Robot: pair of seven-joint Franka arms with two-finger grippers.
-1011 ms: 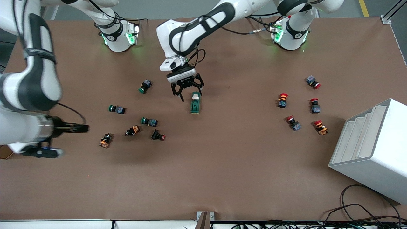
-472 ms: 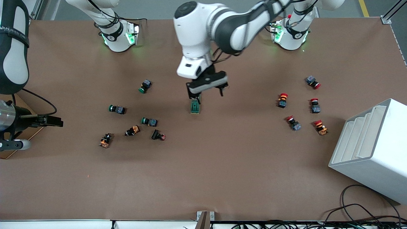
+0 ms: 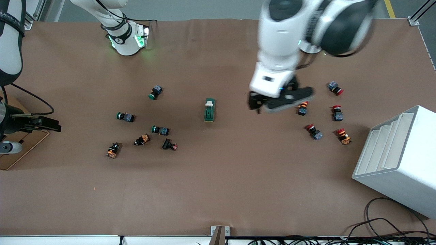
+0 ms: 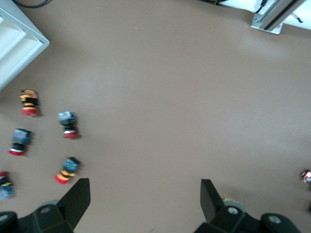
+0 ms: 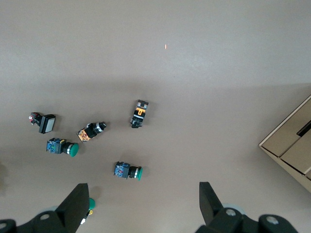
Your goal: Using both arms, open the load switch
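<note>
Over bare table, left claw (image 4: 145, 194) gapes wide (empty)

Two white Franka arms w/ black joint bands. Left arm (image 3: 299, 30) reaches from its base out over the table, wrist pointing down; left gripper (image 4: 145, 199) hangs in the air, fingers spread wide, empty. Right arm (image 3: 10, 41) is folded out at table's edge; right gripper (image 5: 143, 201) up high, fingers apart, empty.
</note>
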